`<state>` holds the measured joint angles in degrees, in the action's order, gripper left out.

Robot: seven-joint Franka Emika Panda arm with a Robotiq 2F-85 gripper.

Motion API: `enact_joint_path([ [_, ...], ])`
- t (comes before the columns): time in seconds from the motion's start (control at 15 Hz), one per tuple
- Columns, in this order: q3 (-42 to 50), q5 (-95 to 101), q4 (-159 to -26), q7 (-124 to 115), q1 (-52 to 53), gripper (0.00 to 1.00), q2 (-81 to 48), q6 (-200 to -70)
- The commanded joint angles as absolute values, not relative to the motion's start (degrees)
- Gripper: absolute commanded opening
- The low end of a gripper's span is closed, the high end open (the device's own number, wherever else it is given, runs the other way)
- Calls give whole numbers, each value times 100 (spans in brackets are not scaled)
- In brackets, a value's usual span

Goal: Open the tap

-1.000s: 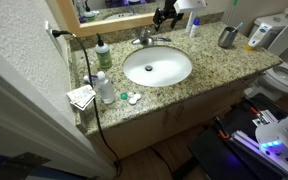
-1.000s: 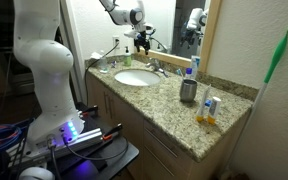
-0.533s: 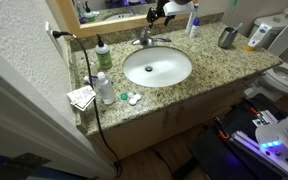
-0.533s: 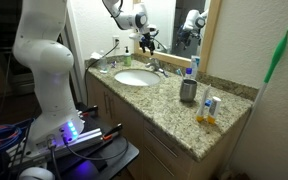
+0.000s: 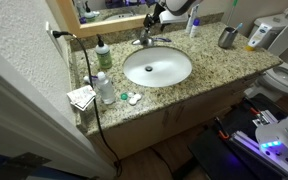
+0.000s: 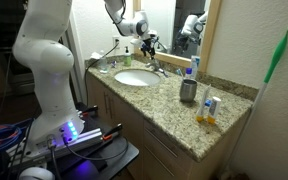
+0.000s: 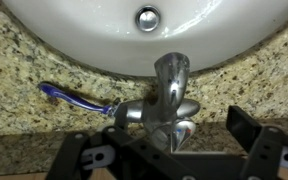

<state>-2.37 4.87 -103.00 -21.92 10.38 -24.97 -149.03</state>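
The tap (image 5: 144,38) is a small silver faucet behind the white oval basin (image 5: 157,67); it also shows in an exterior view (image 6: 156,67). In the wrist view the tap (image 7: 169,95) fills the middle, its spout pointing toward the basin (image 7: 84,30) and its base spread to both sides. My gripper (image 5: 154,17) hangs just above the tap, as an exterior view (image 6: 147,42) also shows. Its fingers (image 7: 169,150) stand wide apart on either side of the tap's back, open and holding nothing.
A green soap bottle (image 5: 102,55) and a clear bottle (image 5: 104,88) stand beside the basin. A grey metal cup (image 5: 226,37) sits further along the granite counter (image 5: 214,70). A blue-handled razor (image 7: 74,98) lies beside the tap. The mirror and wall are close behind.
My gripper has moved sideways along the mirror and lower, ending over the tap. Nothing on the counter has moved.
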Motion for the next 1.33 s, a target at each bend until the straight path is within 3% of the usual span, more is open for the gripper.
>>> enact_joint_path([
  [0.0, -132, 358, -9913, -2236, 1148, 100, -3044, -15398],
  [0.07, -119, 328, -9852, -2213, 1160, 100, -3142, -15513],
  [0.13, -48, 372, -9782, -2229, 1212, 94, -3213, -15554],
  [0.2, 20, 392, -9745, -2270, 1249, 74, -3252, -15563],
  [0.4, 89, 335, -9689, -2225, 1257, 62, -3263, -15627],
  [0.93, -237, -245, -9661, -1796, 1020, 6, -3038, -15078],
  [1.27, -398, -826, -9790, -1682, 784, 7, -2855, -15283],
])
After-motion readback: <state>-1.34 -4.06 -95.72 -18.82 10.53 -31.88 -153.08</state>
